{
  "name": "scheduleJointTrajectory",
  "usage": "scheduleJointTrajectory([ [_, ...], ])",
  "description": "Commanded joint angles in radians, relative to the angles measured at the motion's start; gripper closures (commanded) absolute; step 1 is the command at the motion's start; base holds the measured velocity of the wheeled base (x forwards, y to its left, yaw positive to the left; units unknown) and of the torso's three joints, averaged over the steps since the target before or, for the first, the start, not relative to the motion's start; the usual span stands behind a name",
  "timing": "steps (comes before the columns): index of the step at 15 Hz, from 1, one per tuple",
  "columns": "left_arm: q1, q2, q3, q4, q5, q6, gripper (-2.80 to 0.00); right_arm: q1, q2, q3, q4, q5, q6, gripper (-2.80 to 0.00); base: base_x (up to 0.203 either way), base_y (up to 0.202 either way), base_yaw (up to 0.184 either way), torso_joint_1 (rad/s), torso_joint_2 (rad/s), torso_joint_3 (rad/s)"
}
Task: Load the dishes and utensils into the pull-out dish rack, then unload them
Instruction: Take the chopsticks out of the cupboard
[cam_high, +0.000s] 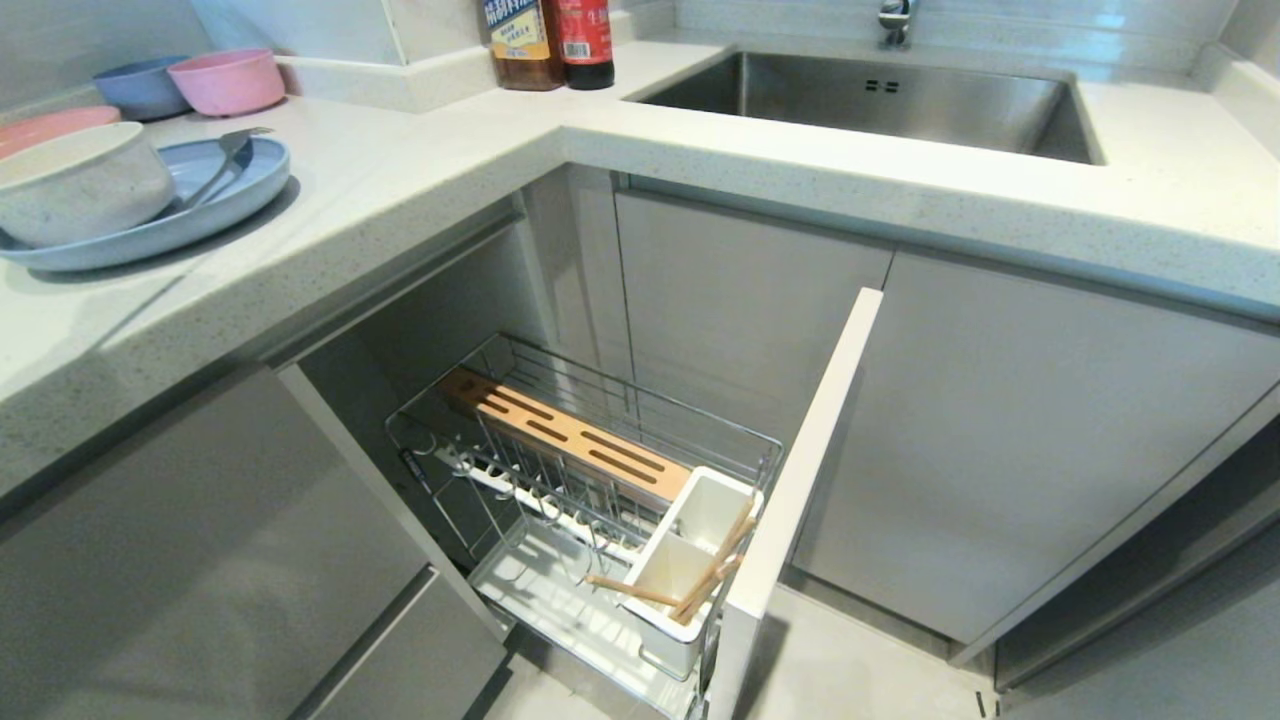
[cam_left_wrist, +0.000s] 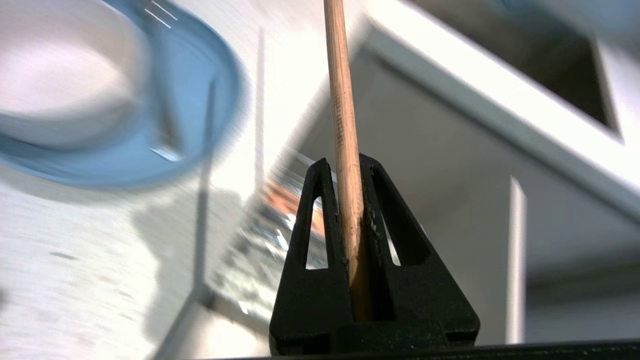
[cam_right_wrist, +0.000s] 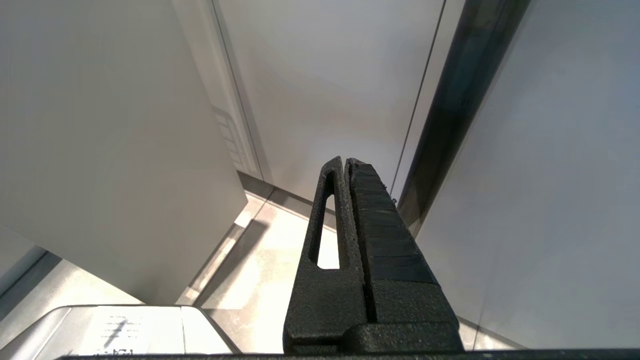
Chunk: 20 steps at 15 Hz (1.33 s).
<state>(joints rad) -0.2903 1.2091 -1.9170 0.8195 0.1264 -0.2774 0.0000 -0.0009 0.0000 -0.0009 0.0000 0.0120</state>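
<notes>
We see the left gripper (cam_left_wrist: 345, 167) with its fingers clamped on 1 light-wood chopstick (cam_left_wrist: 342, 100), which runs out well past the fingertips. Beyond the fingertips lie the blurred light-blue plate (cam_left_wrist: 210, 100) carrying the off-white bowl (cam_left_wrist: 70, 90), and the pull-out dish rack (cam_left_wrist: 270, 235). In the head view, chopsticks (cam_high: 705, 585) lean in the rack's white utensil holder (cam_high: 690, 545). The right gripper (cam_right_wrist: 346, 162) has its fingers pressed together on nothing, near cabinet panels (cam_right_wrist: 100, 150).

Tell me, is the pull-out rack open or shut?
Open. The pull-out dish rack sticks out of the cabinet, its front panel swung clear, with chopsticks leaning in the white utensil holder.
</notes>
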Motion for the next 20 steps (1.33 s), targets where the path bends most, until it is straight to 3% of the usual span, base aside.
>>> scheduleJointTrajectory([
  [1,0.120,0.024,0.000,-0.056,0.004,-0.002,0.00,0.000,0.001,0.002,0.000,0.000,0.000,0.00,0.000,0.000,0.000,0.000,0.00,0.000],
  [3,0.216,0.086,0.001,-0.171,0.031,-0.002,0.00,0.000,0.001,0.002,-0.001,0.000,0.000,0.00,0.000,0.000,0.000,0.000,0.00,0.000],
  [7,0.237,0.181,0.042,-0.284,0.121,-0.004,0.00,0.000,0.001,0.002,-0.001,0.000,0.000,0.00,0.000,0.000,0.000,0.000,0.00,0.000],
  [10,0.241,0.230,0.074,-0.329,0.118,0.001,0.00,0.000,0.001,0.002,0.000,0.000,0.000,0.00,0.000,0.000,0.000,0.000,0.00,0.000],
  [20,0.240,0.348,0.090,-0.324,0.064,0.029,0.00,0.000,0.001,0.002,0.001,0.000,0.000,0.00,0.000,0.000,0.000,0.000,0.00,0.000],
])
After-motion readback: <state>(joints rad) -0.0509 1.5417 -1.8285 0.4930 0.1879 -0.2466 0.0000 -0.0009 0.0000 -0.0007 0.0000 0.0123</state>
